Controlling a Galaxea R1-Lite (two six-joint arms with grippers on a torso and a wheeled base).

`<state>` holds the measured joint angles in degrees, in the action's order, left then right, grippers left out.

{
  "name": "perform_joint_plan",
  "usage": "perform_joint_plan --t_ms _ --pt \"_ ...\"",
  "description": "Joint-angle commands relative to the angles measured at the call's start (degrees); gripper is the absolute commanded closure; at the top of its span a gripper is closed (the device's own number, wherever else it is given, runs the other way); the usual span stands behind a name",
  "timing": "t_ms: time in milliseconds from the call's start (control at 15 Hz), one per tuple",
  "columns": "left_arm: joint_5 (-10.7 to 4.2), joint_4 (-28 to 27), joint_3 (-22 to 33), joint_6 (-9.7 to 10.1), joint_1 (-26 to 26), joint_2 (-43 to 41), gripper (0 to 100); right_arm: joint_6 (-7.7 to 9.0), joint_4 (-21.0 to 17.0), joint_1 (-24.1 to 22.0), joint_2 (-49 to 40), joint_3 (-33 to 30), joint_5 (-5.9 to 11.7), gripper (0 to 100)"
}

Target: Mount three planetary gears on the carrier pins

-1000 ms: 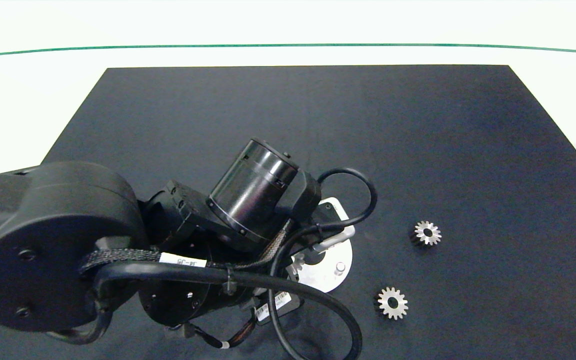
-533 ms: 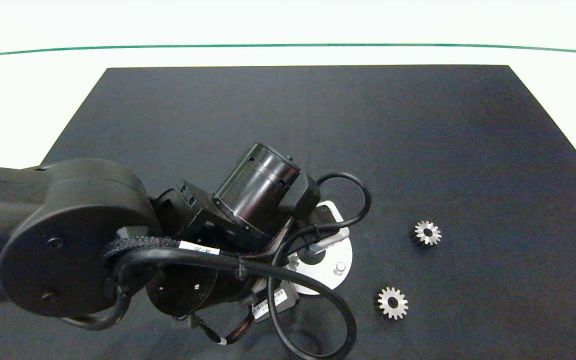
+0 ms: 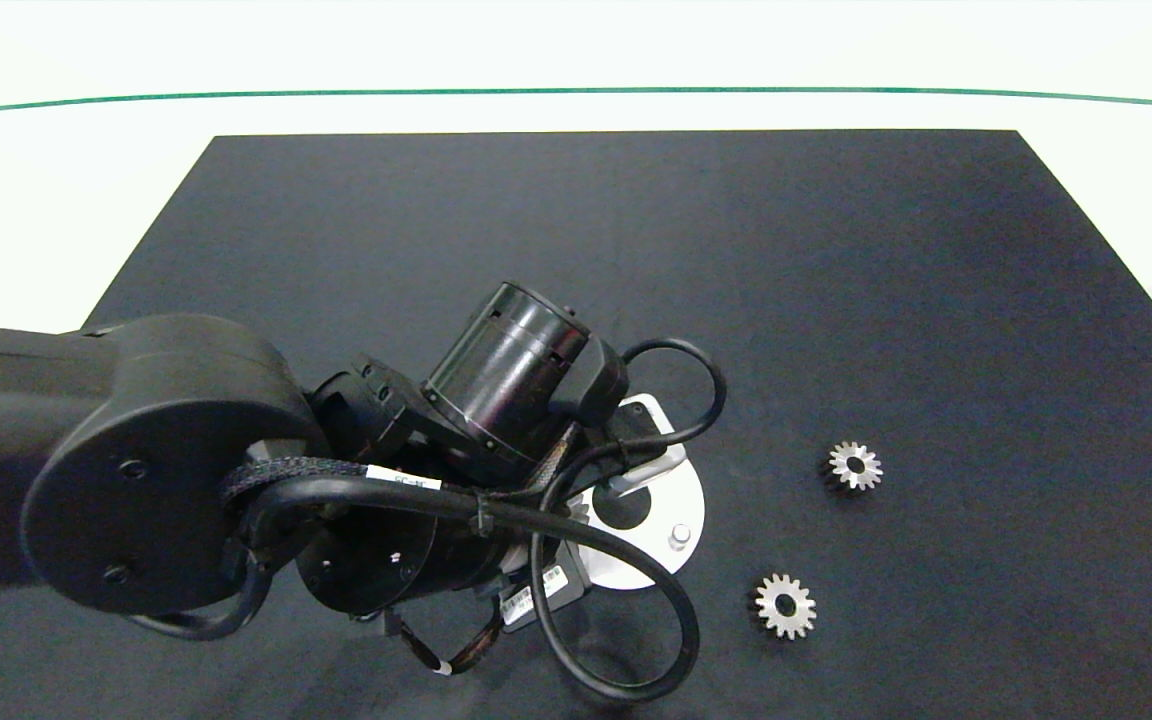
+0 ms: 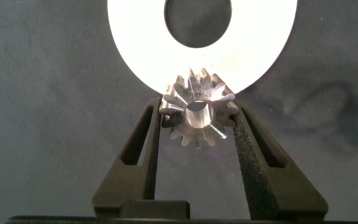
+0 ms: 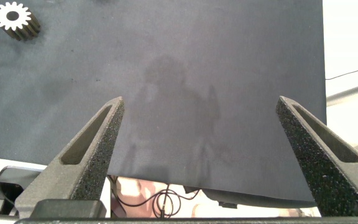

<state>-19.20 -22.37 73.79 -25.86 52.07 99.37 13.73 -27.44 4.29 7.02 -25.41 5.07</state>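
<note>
In the left wrist view my left gripper (image 4: pixel 196 107) is shut on one silver planetary gear (image 4: pixel 197 115), held over the near rim of the white disc (image 4: pixel 135 56). The gear's centre hole shows a pale surface; whether a carrier pin sits in it I cannot tell. From above, my left arm (image 3: pixel 506 380) covers the left half of the disc (image 3: pixel 681 500), and one carrier pin (image 3: pixel 678 537) stands bare on its right side. Two more gears (image 3: pixel 854 466) (image 3: pixel 785 605) lie flat on the mat to the right. My right gripper (image 5: pixel 201 109) is open over bare mat, with a gear (image 5: pixel 16 18) far from its fingers.
A black mat (image 3: pixel 636 220) covers the white table, with its edge beyond. The left arm's looping black cable (image 3: pixel 676 610) hangs low between the disc and the nearer loose gear. The right arm is outside the head view.
The left arm's elbow has swung to the right and its wrist has shifted slightly left, uncovering more of the disc's centre hole. The two loose gears have not moved.
</note>
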Motion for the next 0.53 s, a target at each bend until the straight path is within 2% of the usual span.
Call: perform_joint_plan --t_ms 67,533 --pt "-0.14 -0.04 0.04 0.02 -0.12 0.3 100 0.07 -0.16 0.02 -0.08 0.0 0.03 0" --pt "-0.14 1.1 -0.31 0.19 -0.21 1.01 100 0.07 -0.16 0.02 -0.08 0.0 0.03 0"
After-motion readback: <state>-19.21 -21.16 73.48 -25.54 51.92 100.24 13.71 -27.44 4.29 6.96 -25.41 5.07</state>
